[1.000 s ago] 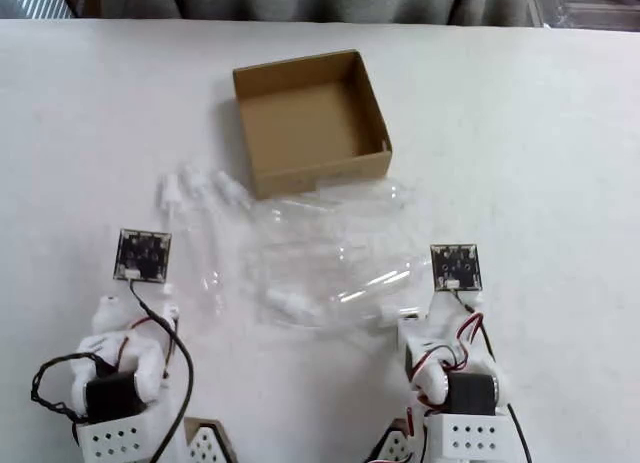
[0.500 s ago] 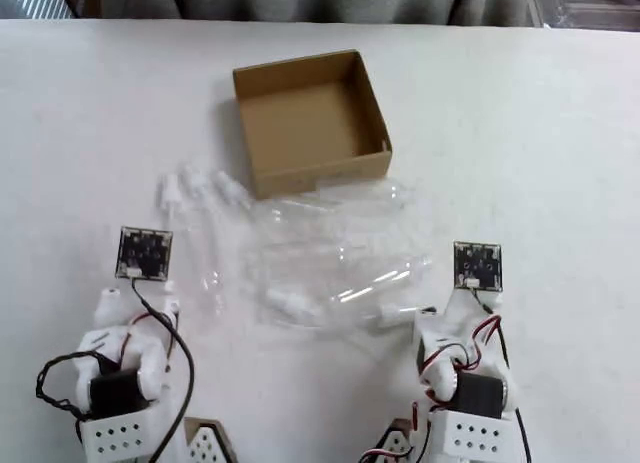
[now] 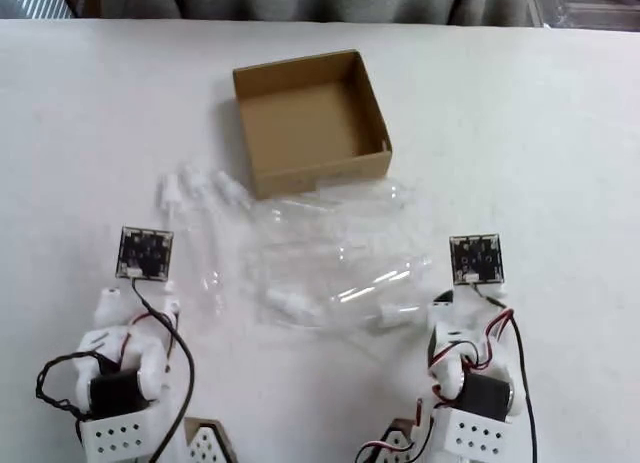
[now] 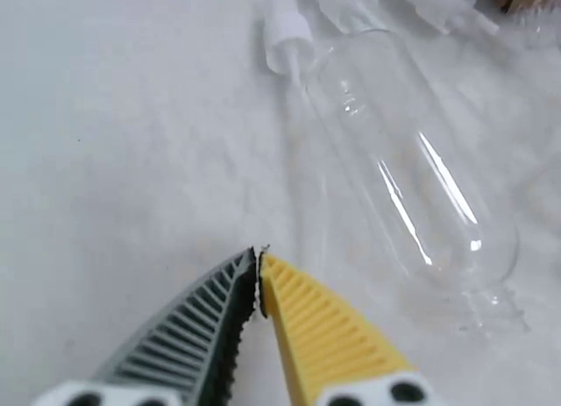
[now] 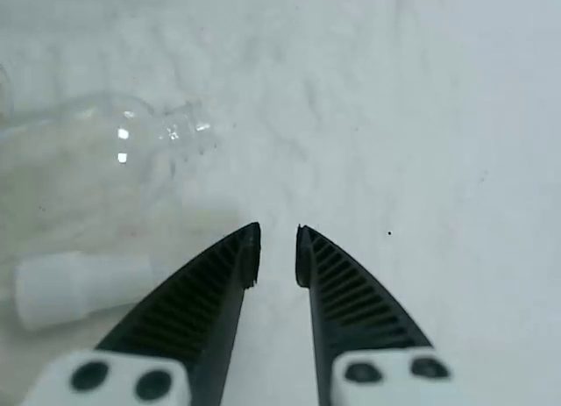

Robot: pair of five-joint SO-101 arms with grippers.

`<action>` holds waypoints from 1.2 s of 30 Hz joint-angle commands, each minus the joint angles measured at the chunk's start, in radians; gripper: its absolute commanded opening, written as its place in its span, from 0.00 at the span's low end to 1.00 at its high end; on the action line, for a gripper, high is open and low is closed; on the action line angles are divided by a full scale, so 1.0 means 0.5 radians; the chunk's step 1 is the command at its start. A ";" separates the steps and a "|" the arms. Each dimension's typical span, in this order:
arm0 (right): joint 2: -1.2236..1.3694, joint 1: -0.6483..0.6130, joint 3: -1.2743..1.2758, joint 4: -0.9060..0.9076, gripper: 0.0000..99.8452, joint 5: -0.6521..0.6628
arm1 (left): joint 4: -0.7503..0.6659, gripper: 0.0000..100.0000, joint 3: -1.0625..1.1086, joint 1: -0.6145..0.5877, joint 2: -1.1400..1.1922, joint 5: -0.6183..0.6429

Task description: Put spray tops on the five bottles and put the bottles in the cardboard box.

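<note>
Left gripper (image 4: pixel 259 259) is pinched closed on nothing; right gripper (image 5: pixel 276 248) stands barely parted, empty. Bottles (image 3: pixel 340 258) lie heaped between the arms, just before the box (image 3: pixel 320 173), tops (image 3: pixel 175 190) beside them, likely so either arm can reach.

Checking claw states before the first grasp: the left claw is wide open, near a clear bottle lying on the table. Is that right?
Not quite. The left claw is shut, its tips meeting, as the left wrist view shows. The rest holds: it is near a clear bottle lying on the table.
</note>
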 commanded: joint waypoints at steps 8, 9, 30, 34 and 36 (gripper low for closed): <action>-0.005 0.026 -0.114 -0.183 0.05 0.006 | -0.043 0.02 -0.012 -0.023 -0.023 -0.018; -0.002 0.026 -0.166 -0.161 0.05 -0.055 | -0.043 0.02 -0.012 -0.026 -0.023 -0.018; 0.965 -0.394 -0.979 -0.057 0.05 -0.353 | -0.046 0.02 -0.012 -0.026 -0.023 -0.018; 1.401 -0.407 -1.286 0.048 0.07 -0.601 | -0.046 0.02 -0.012 -0.026 -0.023 -0.018; 1.594 -0.437 -1.458 0.149 0.14 -0.746 | -0.055 0.02 -0.012 -0.026 -0.023 -0.018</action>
